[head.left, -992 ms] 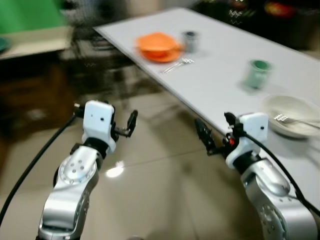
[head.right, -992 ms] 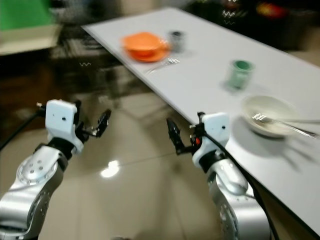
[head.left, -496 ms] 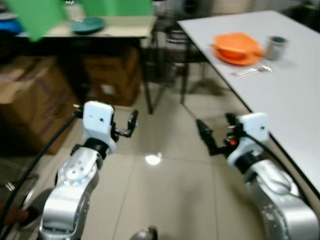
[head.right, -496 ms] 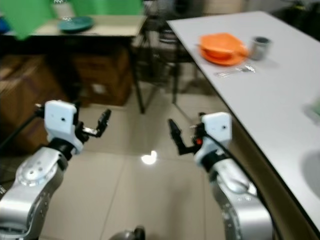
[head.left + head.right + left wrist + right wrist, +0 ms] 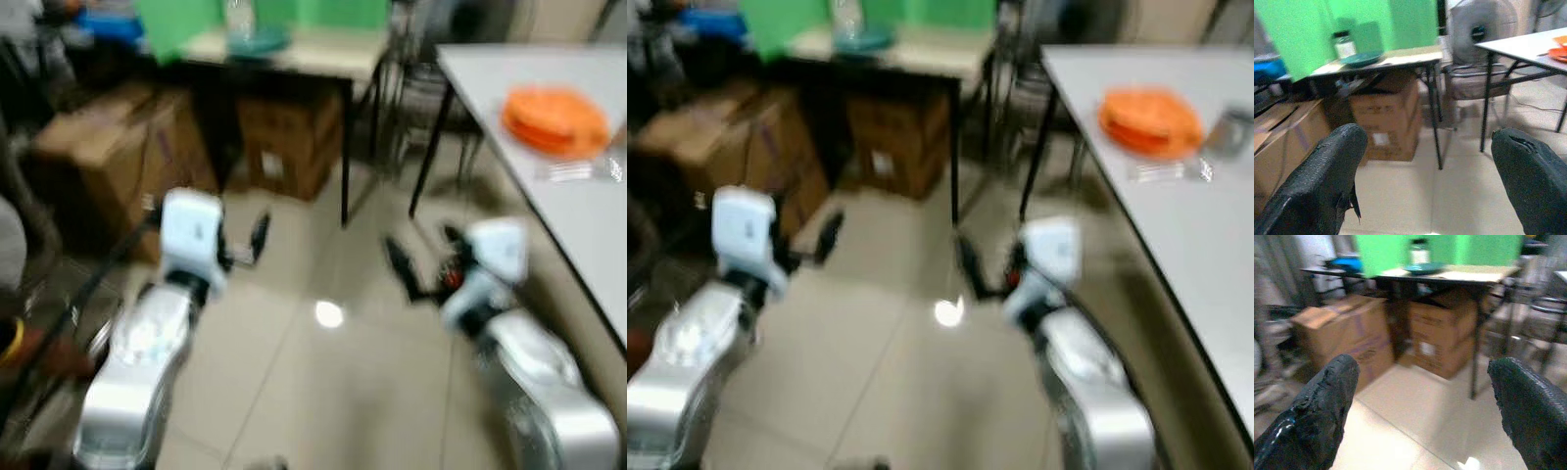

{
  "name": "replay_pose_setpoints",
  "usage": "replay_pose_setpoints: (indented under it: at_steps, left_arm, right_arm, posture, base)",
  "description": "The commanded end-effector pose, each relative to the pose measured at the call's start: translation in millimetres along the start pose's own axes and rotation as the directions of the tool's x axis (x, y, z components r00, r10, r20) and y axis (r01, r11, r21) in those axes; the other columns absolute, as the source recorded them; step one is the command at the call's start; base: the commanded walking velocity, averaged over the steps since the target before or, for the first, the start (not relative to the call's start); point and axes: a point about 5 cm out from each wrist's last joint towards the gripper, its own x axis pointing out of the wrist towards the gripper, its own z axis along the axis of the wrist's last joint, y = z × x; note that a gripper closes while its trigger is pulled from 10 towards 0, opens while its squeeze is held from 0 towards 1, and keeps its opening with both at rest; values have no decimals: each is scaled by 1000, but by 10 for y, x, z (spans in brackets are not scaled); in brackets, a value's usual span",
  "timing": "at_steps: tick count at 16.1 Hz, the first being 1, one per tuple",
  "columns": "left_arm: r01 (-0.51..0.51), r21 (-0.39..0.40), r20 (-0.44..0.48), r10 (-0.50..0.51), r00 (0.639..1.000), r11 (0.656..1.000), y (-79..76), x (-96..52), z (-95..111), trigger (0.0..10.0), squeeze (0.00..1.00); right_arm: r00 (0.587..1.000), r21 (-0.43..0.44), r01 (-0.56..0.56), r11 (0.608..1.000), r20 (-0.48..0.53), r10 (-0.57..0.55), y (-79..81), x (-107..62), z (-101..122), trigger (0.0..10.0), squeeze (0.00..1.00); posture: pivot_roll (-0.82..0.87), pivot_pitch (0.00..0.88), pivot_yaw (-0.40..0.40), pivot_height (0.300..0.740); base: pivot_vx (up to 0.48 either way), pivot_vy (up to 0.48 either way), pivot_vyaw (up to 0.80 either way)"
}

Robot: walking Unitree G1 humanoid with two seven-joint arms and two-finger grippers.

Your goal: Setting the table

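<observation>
The white dining table (image 5: 592, 210) runs along the right side. On it sit stacked orange dishes (image 5: 554, 118), a fork (image 5: 581, 171) just in front of them and a metal cup (image 5: 1237, 128). A small side table (image 5: 1400, 57) at the back carries a teal plate (image 5: 1362, 58) and a jar (image 5: 1344, 44). My left gripper (image 5: 257, 236) hangs open over the floor with nothing between its fingers (image 5: 1327, 176). My right gripper (image 5: 399, 267) is likewise open and empty, left of the dining table's edge, fingers (image 5: 1322, 401) spread wide.
Cardboard boxes (image 5: 108, 162) stand under and beside the side table, in front of a green screen (image 5: 1327, 24). A fan (image 5: 1481, 28) and a chair (image 5: 1474, 81) stand between the two tables. Tiled floor (image 5: 323, 372) lies ahead. The head views are blurred.
The camera has swung left: the dining table slid to the right edge, the white bowl and green cup left the picture, and boxes and side table came in. Both arms keep their pose.
</observation>
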Motion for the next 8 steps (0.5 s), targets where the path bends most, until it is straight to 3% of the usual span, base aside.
replay_pose_setpoints:
  at_steps: [1,3,8]
  left_arm:
    - [3,0,0,-3,1000,1000,-14,-6,9,10000,0]
    - [-11,-20,-5,11,1000,1000,0,-66,-11,10000,0]
    - [-2,-29,-6,2,1000,1000,-2,-77,-14,10000,0]
  right_arm:
    - [1000,-14,16,1000,5,-16,-45,-27,28,10000,0]
    - [999,35,48,998,-15,-48,-103,7,-40,10000,0]
    - [998,40,57,998,-18,-56,-99,3,-48,10000,0]
  posture:
    - [-33,42,42,740]
    - [-20,31,16,740]
    - [-24,33,22,740]
  base:
    - [0,0,800]
    - [322,0,0]
    - [312,0,0]
